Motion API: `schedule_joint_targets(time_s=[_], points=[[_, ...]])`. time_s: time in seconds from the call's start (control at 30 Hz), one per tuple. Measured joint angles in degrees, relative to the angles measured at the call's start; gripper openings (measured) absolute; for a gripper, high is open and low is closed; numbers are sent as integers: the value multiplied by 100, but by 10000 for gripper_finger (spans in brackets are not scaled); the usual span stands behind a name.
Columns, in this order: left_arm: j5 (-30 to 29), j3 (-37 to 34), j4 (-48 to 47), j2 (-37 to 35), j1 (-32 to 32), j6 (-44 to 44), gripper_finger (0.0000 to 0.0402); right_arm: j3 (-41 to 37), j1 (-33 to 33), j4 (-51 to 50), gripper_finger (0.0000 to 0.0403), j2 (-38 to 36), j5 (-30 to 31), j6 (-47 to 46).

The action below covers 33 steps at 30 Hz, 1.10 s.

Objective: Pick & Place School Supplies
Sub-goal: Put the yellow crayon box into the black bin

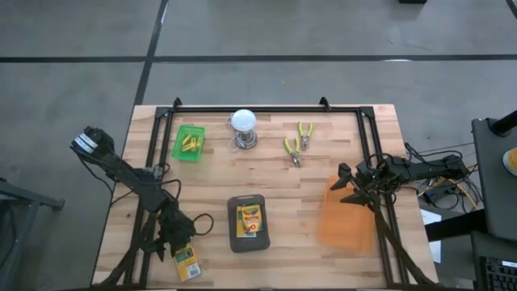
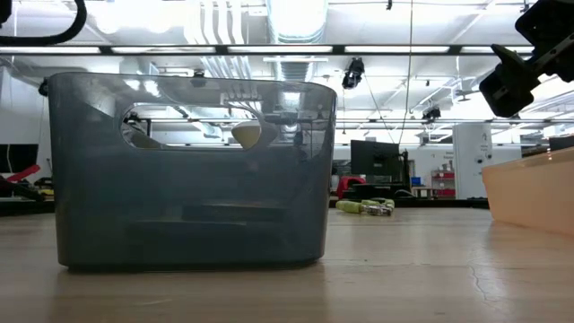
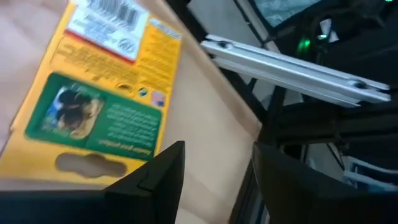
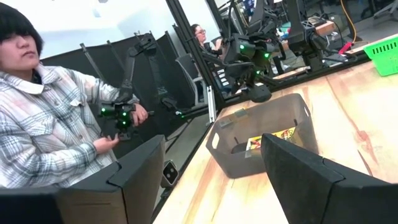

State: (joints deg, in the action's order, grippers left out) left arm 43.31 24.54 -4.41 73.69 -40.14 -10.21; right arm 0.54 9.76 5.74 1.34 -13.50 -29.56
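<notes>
While my left gripper (image 3: 214, 155) hung low over the front-left corner of the table (image 1: 323, 166), its fingers stood partly apart with nothing between them. The loose crayon box (image 1: 187, 261) lay flat just beyond the fingertips, right at the table edge.

Risks, as I judged them:
- Biggest: the edge. A flat box gives the fingers little to bite on, so a skewed descent could have nudged it off the table instead of gripping it.
- Frame rail (image 3: 292, 62) ran close beside that corner, so a wide swing of the wrist could have clipped it.
- Carrying the box low to the grey bin (image 1: 233, 236) risked catching the bin's wall.

My right gripper (image 1: 349, 184) waited partly open and empty over the orange bin (image 1: 347, 226), well apart from the left arm's work.

Around:
- Grey bin sat mid-table, with two more crayon boxes (image 1: 250, 220) already in it.
- Green basket (image 1: 179, 151) at the back left held the short yellow pieces (image 1: 191, 143).
- White bulb (image 1: 244, 123) and yellow-handled pliers (image 1: 297, 144) sat at the back, off my path.
- Nothing lay between the loose box and the grey bin.
- A person (image 4: 43, 124) sat beyond the table with a handheld controller, clear of both arms.
</notes>
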Motion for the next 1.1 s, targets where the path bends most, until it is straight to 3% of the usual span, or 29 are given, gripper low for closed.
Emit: schedule_joint_targets(time_s=[0.4, 0.67, 0.87, 1.1], points=[[-277, -103, 64, 0, -5, -744, 193, 0, 0, 0, 267, 0, -1, 0], [-355, -103, 340, 61, -5, -252, 193, 0, -2, 0, 261, -2, 0, 0], [-447, -71, 506, 485, 0, -225, 193, 0, -2, 0, 258, -3, 0, 0], [-90, 281, 738, 1211, 0, -182, 193, 0, -1, 0, 260, -9, -1, 0]])
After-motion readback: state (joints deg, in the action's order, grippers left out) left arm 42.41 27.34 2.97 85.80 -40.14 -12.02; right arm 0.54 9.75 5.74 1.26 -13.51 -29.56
